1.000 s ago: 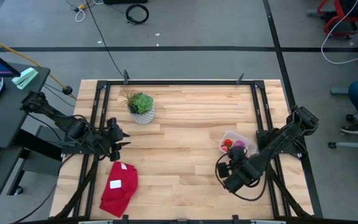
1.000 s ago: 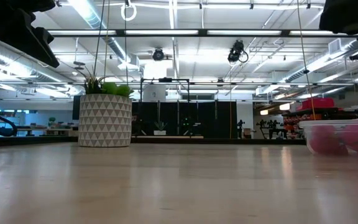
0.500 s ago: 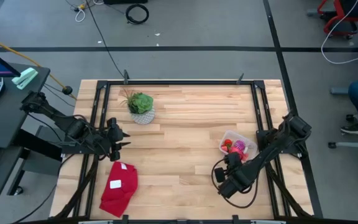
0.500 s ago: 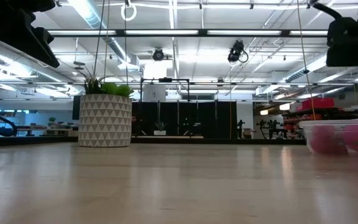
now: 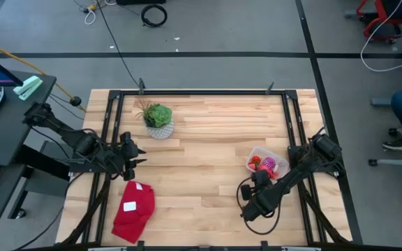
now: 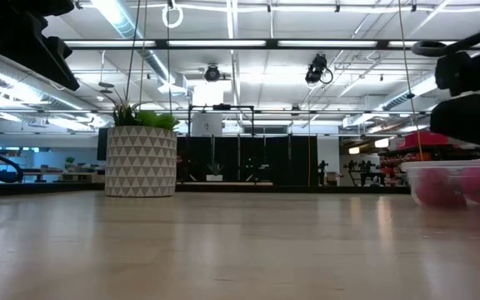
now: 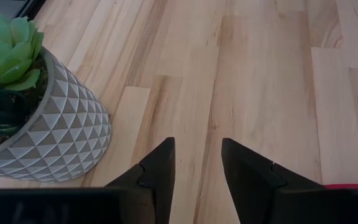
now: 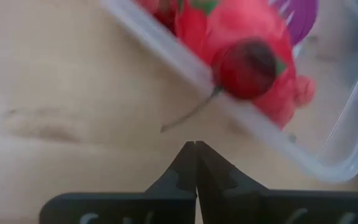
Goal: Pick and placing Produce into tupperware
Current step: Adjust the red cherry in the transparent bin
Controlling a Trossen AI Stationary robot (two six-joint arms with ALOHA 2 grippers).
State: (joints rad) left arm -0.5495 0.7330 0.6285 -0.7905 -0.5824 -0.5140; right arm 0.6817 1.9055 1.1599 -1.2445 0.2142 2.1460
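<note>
- The small clear plastic tupperware box (image 5: 266,161) sits on the right side of the light wooden table (image 5: 208,132), holding the red and pink toy produce pieces (image 5: 257,162) and a purple-and-white striped ball (image 5: 280,164).
- The right gripper (image 8: 195,163) hovers just near of the box, its two dark fingers pressed together, holding nothing.
- In the right wrist view a round red fruit (image 8: 248,68) lies against the box wall.
- The left gripper (image 7: 196,163) waits at the table's left edge with its fingers apart, near the white patterned plant pot (image 7: 48,127).
- A red cloth with a white label (image 5: 133,210) lies at the near left.
</note>
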